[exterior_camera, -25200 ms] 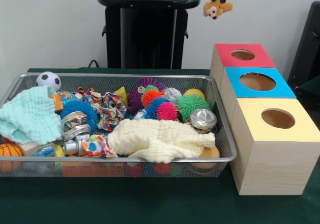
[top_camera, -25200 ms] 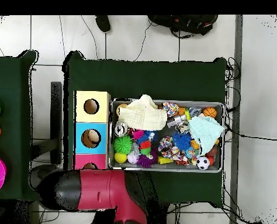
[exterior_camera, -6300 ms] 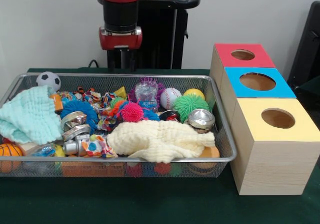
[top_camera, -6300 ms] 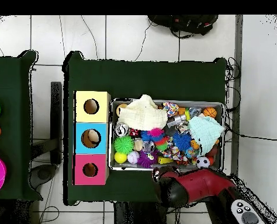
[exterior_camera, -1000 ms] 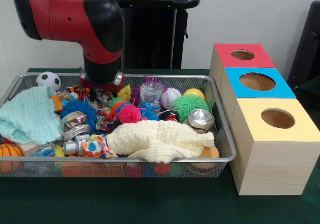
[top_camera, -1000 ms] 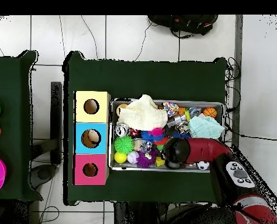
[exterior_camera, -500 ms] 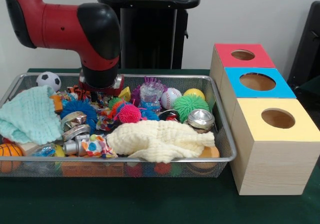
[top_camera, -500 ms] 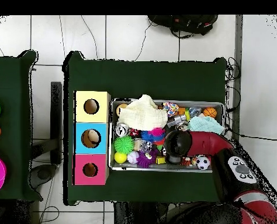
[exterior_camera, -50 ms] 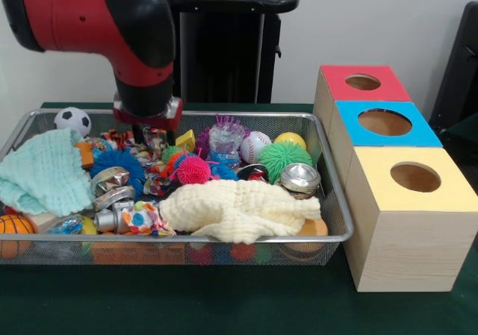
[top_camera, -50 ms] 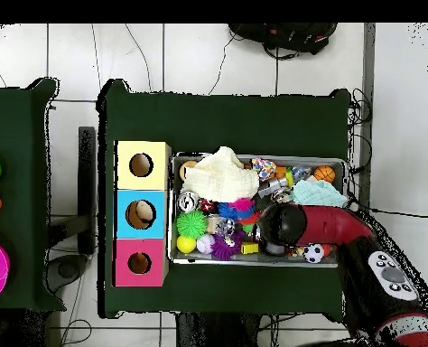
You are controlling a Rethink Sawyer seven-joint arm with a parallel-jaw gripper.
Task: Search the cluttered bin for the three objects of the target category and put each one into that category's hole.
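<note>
The arm [exterior_camera, -50 ms: 112,22] is down over the far-left part of the wire bin [exterior_camera, -50 ms: 332,201], and the gripper [exterior_camera, -50 ms: 153,136] sits right at the top of the toy pile, its tips dipping among a patterned fabric toy [exterior_camera, -50 ms: 157,141] next to a small yellow piece [exterior_camera, -50 ms: 185,139]. It is open, not pinching that fabric yet, but whether it is brushing it, I cannot tell; the wrist housing hides too much in the front view, and from overhead the arm [top_camera, -50 ms: 317,226] covers the spot entirely. What matters here is direction: the three boxes stand in a row just outside the bin's other end, red box [exterior_camera, -50 ms: 362,89] farthest back, blue box [exterior_camera, -50 ms: 385,126] in the middle, yellow box [exterior_camera, -50 ms: 411,186] closest to the camera, all well apart from the gripper, across about half the length of the bin. So any carry has to run sideways over the spiky balls, the green one [exterior_camera, -50 ms: 286,158] and the pink one [exterior_camera, -50 ms: 193,169], and past the cream cloth [exterior_camera, -50 ms: 239,208]. Which category is wanted isn't shown, so the hole to aim for is a guess. The soft toy under the tips looks floppy with no clear long axis, so a straight lift is likely enough.
</note>
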